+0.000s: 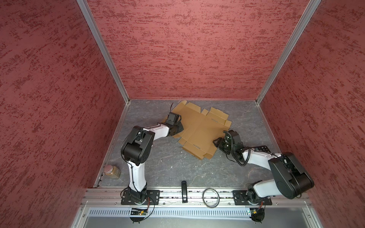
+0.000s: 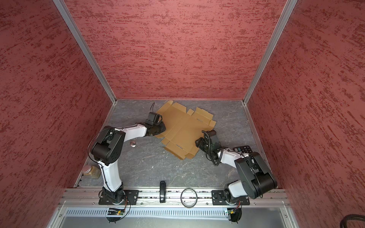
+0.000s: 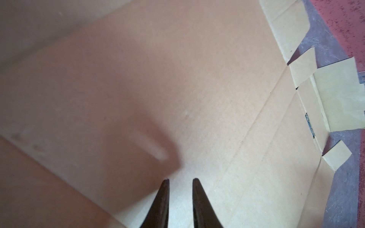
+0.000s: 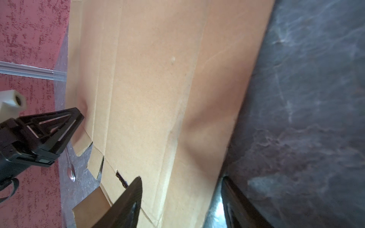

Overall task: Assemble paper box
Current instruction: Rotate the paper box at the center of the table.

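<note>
Between left claw (image 3: 180,180) and right claw (image 4: 181,177), paper box (image 1: 199,128), seemingly flat.

Paper box (image 1: 199,126) flat on table (image 1: 177,167), left claw (image 3: 180,180) over its left side, right claw (image 4: 181,177) at its right

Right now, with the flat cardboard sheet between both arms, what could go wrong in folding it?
The cardboard sheet lies loose on the table; the jaws on the left arm, low over it, could slide it instead of folding it.
The jaws on the right arm straddle one edge, open; closing there might crease a panel off its scored line.
A spoon lies near the sheet's corner and could snag a flap.
</note>
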`<state>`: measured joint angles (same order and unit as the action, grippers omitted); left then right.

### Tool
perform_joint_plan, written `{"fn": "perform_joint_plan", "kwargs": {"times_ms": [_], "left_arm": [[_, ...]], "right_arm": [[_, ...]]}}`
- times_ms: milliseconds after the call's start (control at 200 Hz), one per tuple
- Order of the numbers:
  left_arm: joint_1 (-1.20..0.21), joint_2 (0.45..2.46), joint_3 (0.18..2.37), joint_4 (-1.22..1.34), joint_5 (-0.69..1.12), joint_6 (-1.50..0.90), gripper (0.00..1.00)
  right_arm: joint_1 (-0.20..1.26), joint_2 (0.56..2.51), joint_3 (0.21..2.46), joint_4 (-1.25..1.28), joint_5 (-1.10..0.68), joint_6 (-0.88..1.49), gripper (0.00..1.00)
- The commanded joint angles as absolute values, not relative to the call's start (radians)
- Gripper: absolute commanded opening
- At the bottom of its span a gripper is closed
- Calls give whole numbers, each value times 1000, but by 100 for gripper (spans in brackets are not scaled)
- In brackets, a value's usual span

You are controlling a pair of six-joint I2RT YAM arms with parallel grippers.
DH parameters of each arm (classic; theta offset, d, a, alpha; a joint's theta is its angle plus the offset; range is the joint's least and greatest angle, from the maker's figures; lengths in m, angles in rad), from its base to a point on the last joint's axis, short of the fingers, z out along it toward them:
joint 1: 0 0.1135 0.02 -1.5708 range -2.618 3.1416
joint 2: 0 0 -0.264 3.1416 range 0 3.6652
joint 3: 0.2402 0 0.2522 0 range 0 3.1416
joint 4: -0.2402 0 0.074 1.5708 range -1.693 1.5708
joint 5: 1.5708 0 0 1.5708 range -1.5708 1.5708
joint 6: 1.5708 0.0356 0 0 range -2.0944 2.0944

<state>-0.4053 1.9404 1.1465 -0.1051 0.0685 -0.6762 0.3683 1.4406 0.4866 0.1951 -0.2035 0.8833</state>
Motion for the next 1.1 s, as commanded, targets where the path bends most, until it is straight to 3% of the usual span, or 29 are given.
{"fn": "perform_joint_plan", "kwargs": {"times_ms": [0, 331, 456, 686, 842, 1097], "left_arm": [[-409, 1975, 1140, -121, 50, -691, 22], [-418, 2003, 1113, -123, 49, -727, 20], [-432, 2005, 1097, -112, 40, -741, 20], [-434, 1997, 1065, -85, 46, -773, 20], [-435, 1979, 1052, -80, 46, -783, 20], [-420, 1915, 1051, -95, 53, -778, 26]], "right_arm": [[367, 1448, 476, 254, -214, 925, 65], [367, 1448, 489, 285, -230, 925, 65], [367, 1448, 512, 269, -236, 916, 60], [367, 1493, 549, 226, -233, 901, 43], [367, 1508, 578, 162, -220, 873, 24], [367, 1503, 662, -24, -165, 758, 10]]}}
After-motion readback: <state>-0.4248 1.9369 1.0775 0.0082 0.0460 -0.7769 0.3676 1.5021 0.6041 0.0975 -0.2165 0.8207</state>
